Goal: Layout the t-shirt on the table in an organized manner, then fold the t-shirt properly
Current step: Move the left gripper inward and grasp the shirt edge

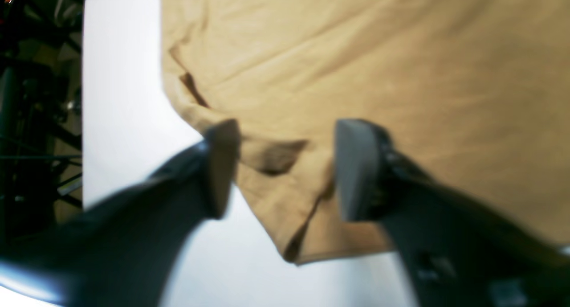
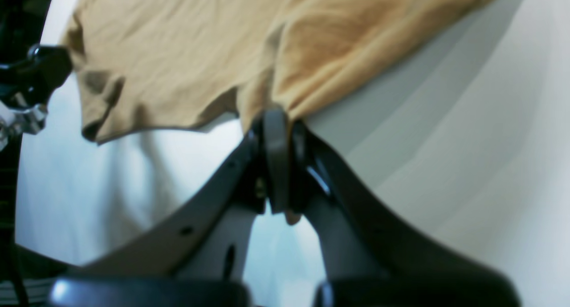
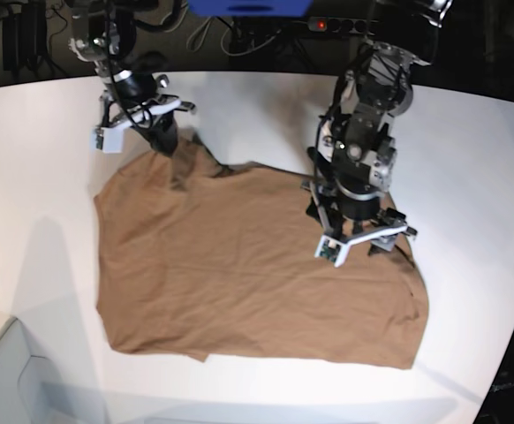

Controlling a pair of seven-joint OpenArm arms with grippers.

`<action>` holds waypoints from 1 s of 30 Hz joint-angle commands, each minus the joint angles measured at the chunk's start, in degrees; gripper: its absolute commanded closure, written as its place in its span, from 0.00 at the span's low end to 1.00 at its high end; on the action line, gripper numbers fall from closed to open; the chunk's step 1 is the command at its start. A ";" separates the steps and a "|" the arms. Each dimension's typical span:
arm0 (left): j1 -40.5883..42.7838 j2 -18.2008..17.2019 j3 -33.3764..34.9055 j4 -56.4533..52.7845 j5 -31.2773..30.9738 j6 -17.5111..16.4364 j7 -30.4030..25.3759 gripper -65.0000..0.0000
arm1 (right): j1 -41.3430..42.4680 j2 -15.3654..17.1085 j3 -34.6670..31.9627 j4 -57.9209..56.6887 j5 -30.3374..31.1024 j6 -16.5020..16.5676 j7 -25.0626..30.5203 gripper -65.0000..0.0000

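Observation:
The brown t-shirt [image 3: 239,274] lies spread over the white table [image 3: 36,177], mostly flat with some wrinkles. My right gripper [image 3: 164,137] is at the shirt's far left corner; the right wrist view shows this gripper [image 2: 276,120] shut on a bunched pinch of the t-shirt [image 2: 178,53]. My left gripper [image 3: 363,231] hovers over the shirt's right edge. In the left wrist view it [image 1: 285,169] is open, its fingers [image 1: 220,164] standing apart on either side of a loose, folded-over corner of the t-shirt [image 1: 378,53] on the table [image 1: 120,97].
Dark stands and cables [image 3: 27,35] line the table's far side, with a power strip [image 3: 345,25] and a blue object [image 3: 248,7]. The table's curved edge [image 3: 504,353] runs close to the shirt's right side. Metal framework [image 1: 40,120] sits beyond the table edge.

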 commanded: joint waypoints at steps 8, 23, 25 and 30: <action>0.25 5.85 -15.53 3.00 -3.10 0.84 -2.62 0.31 | 0.27 -0.05 0.05 0.92 0.43 0.89 1.38 1.00; -0.02 7.69 -34.43 -8.16 -52.42 0.75 -2.79 0.31 | 0.97 0.56 -2.06 0.92 0.34 0.89 1.47 1.00; 0.34 7.78 -34.34 -8.16 -52.42 0.75 -3.14 0.31 | 1.06 0.56 -2.06 0.84 0.34 0.89 1.38 1.00; 0.42 7.60 -31.26 -10.53 -52.68 0.93 -7.28 0.31 | 1.41 1.44 -2.59 0.84 0.34 0.89 1.38 1.00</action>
